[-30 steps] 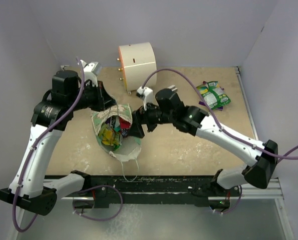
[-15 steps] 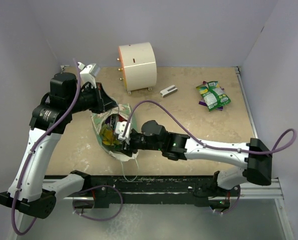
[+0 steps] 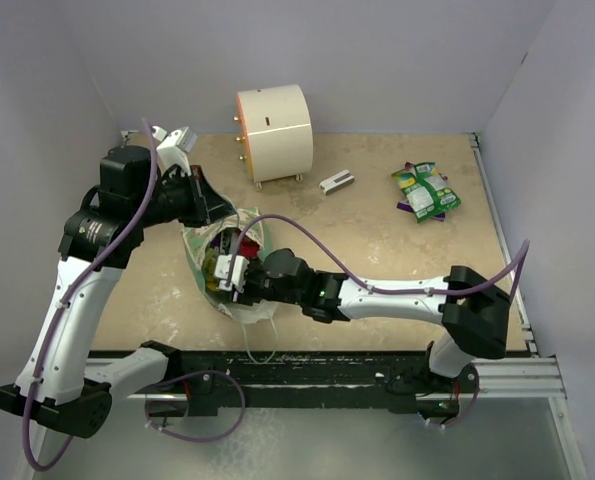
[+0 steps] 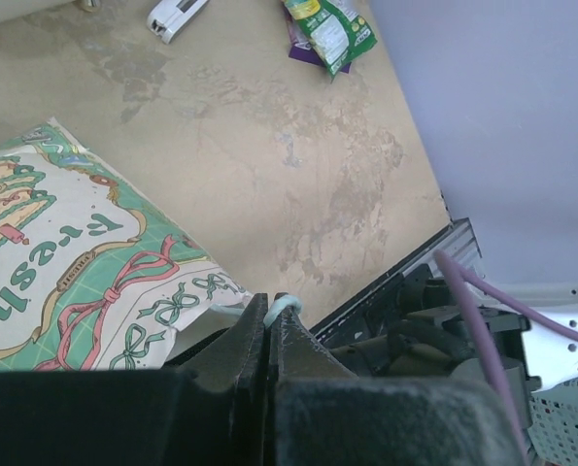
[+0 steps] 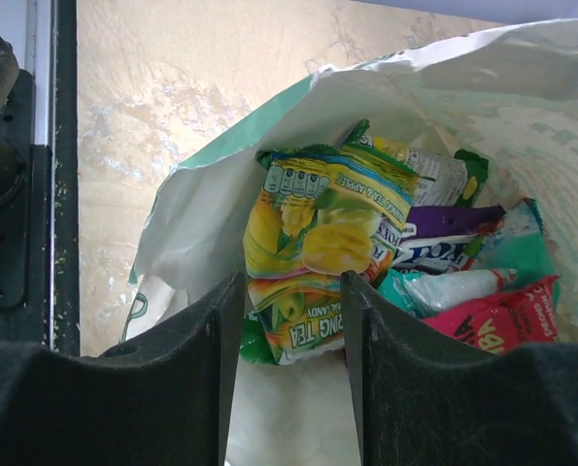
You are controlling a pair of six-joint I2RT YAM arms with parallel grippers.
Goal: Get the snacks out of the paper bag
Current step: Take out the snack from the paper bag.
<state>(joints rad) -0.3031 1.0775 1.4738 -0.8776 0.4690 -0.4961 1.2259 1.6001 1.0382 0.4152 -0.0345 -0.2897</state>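
The mint-green paper bag (image 3: 199, 243) stands at the table's left, mouth upward; its patterned side shows in the left wrist view (image 4: 65, 262). My left gripper (image 3: 215, 208) is shut on the bag's pale loop handle (image 4: 282, 311). My right gripper (image 3: 227, 274) is part open at the bag's mouth. In the right wrist view its fingers (image 5: 211, 369) stand either side of a yellow-green tea candy packet (image 5: 318, 243). Purple, teal and pink packets (image 5: 463, 262) lie behind it inside the white bag interior (image 5: 211, 223). Two packets, green over purple, (image 3: 426, 191) lie at the far right.
A white cylinder with an orange rim (image 3: 274, 131) stands at the back. A small grey-white block (image 3: 338, 182) lies to its right. The black rail (image 3: 317, 370) runs along the near edge. Grey walls close in the left, back and right.
My right arm moved lower and pushed its closing gripper into the bag's mouth. The left gripper kept holding the handle.
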